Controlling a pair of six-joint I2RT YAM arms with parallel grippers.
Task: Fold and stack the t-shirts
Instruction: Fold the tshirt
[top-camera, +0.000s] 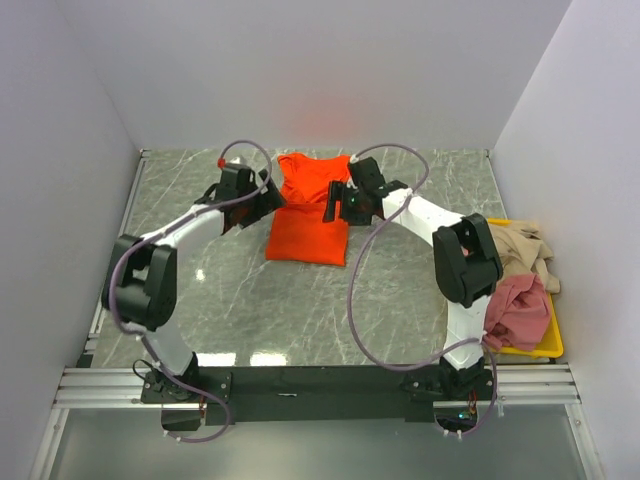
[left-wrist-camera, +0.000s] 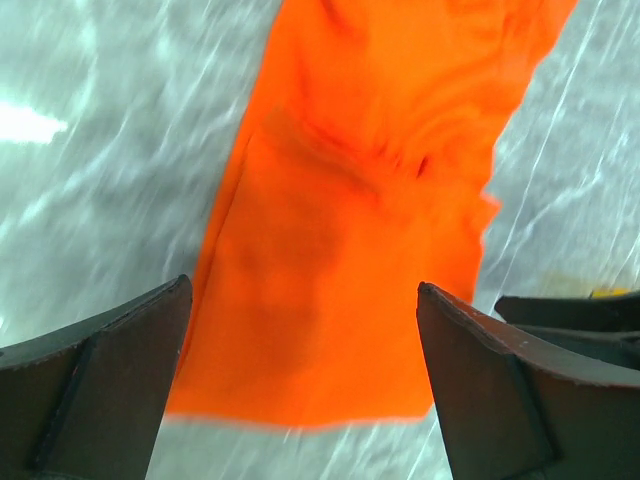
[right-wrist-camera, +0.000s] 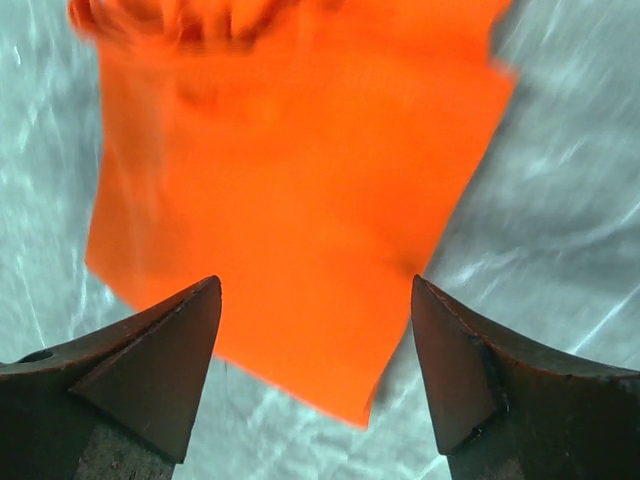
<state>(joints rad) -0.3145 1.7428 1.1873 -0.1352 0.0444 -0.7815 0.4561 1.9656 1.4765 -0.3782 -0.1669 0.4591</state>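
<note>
An orange-red t-shirt (top-camera: 308, 222) lies partly folded at the far middle of the marble table, its lower half a flat rectangle and its top rumpled. My left gripper (top-camera: 262, 203) hovers at the shirt's left edge, open and holding nothing; in the left wrist view the shirt (left-wrist-camera: 350, 220) fills the gap between the spread fingers (left-wrist-camera: 120, 350). My right gripper (top-camera: 337, 204) hovers at the shirt's right edge, open too, with the shirt (right-wrist-camera: 300, 180) below it. A beige t-shirt (top-camera: 522, 250) and a pink t-shirt (top-camera: 518, 310) lie heaped in the bin.
A yellow bin (top-camera: 548, 345) stands at the table's right edge beside the right arm. White walls close in the back and both sides. A metal rail (top-camera: 320, 380) runs along the near edge by the arm bases.
</note>
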